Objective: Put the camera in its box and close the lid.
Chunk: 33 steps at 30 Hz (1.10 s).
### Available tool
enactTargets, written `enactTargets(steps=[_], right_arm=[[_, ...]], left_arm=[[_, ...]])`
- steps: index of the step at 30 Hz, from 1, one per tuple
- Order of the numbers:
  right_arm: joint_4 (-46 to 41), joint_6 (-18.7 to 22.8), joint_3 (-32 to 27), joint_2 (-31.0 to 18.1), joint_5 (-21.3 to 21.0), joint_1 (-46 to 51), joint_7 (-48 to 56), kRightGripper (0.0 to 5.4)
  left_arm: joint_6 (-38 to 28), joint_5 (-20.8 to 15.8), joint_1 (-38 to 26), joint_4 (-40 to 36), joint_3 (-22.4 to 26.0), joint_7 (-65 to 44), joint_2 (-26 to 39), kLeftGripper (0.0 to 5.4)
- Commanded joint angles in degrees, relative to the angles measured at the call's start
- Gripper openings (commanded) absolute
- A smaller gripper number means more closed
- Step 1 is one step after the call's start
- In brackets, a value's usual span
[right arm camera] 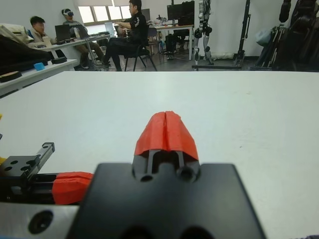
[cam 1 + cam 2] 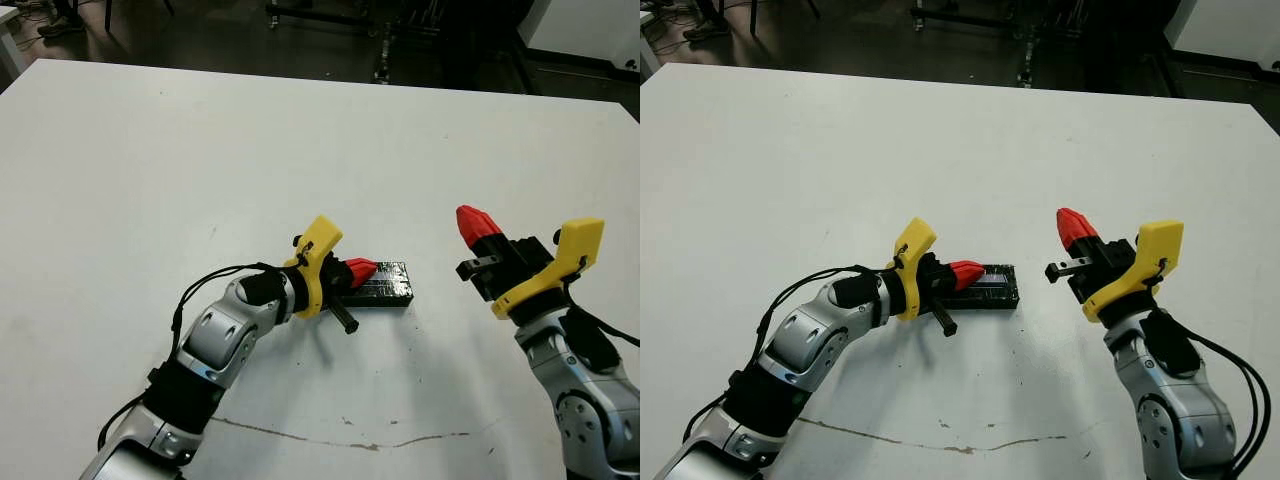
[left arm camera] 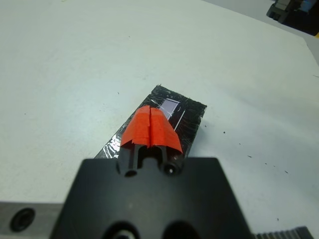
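My left gripper (image 3: 151, 124), fingers pressed together, rests on the lid (image 2: 388, 284), which probably covers the box; the camera is hidden. My right gripper (image 1: 166, 130), also clenched empty, hovers well apart.

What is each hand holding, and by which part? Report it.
Nothing is held. The left hand is shut, its tips over the middle of the lid, not around it. The right hand is shut and empty, raised off the table.
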Motion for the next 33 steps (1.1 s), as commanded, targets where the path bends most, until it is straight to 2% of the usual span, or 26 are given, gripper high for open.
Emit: enactTargets(steps=[1,4,8,10,14,19,21,24,28,33], right_arm=[[0.12,0.39,-0.05,-0.34,-0.08,0.33,0.28,0.00],[0.04,0.61,-0.06,-0.37,0.09,0.31,0.35,0.00],[-0.07,0.66,0.13,-0.43,-0.34,0.37,0.08,0.00],[-0.16,0.84,0.22,-0.36,-0.35,0.37,-0.11,0.00],[-0.24,0.68,0.61,-0.05,-0.82,0.36,-0.48,0.00],[-0.37,0.31,1.02,0.78,-1.82,0.47,-1.74,0.00],[-0.19,-0.54,1.24,1.31,-2.53,0.58,-2.24,0.00],[0.82,-2.89,1.73,2.40,-4.33,0.98,-2.60,0.00],[1.85,-5.38,2.68,4.02,-7.33,1.79,-3.77,0.00],[3.15,-8.81,4.08,5.45,-11.58,2.75,-4.87,0.00]], left_arm=[[5.82,-2.44,2.94,-5.08,-0.77,-0.57,0.30,0.02],[7.19,-4.59,4.03,-11.45,2.74,-1.38,3.16,0.02],[5.51,-8.29,5.81,-17.67,8.16,-3.08,6.50,0.02],[4.92,-10.93,6.95,-20.27,12.40,-2.65,7.03,0.02],[-1.53,-13.18,9.74,-22.40,20.16,-0.59,6.54,0.02],[-10.39,-11.18,12.71,-20.82,27.07,5.56,5.57,0.02],[-14.99,-8.90,13.70,-19.52,28.39,7.52,5.58,0.02],[-23.72,-4.62,15.91,-16.51,29.78,10.10,5.01,0.02],[-32.65,-0.84,19.00,-12.87,30.73,14.78,2.32,0.02],[-40.54,1.30,20.80,-7.21,30.88,19.35,-1.34,0.02]])
